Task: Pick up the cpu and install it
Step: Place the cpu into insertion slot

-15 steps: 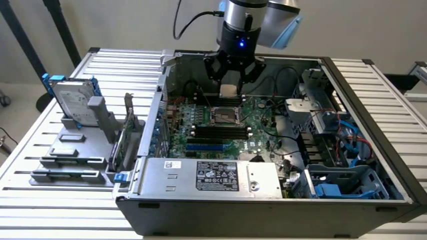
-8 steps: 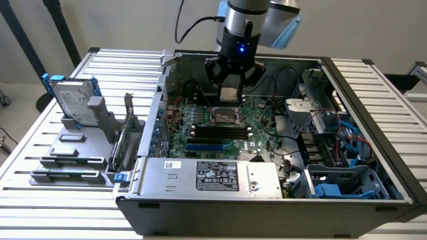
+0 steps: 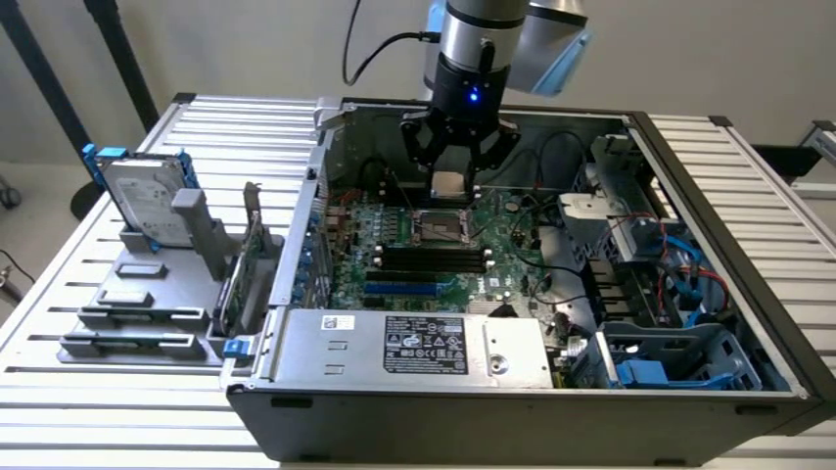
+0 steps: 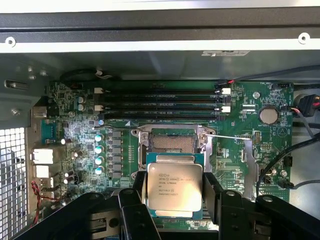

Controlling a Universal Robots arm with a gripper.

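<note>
Where the open computer case [image 3: 523,416] bares its green motherboard [image 4: 235,150], the gripper [image 3: 451,182] hangs above the empty socket [image 4: 173,143], jaws spread wide yet clamped on the silver cpu [image 4: 174,184]: picked up, not yet installed.

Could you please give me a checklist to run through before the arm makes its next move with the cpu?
1. Grip: black claw shut on the flat square silver-topped cpu, a finger at each side: ok.
2. Square metal-framed socket uncovered, contacts bare: ok.
3. Cpu edges parallel to the socket edges: ok.
4. Cpu centred over the socket: cannot tell.
5. Corner marks matched: cannot tell.
6. Black cables lying off to the side of the socket: ok.
</note>
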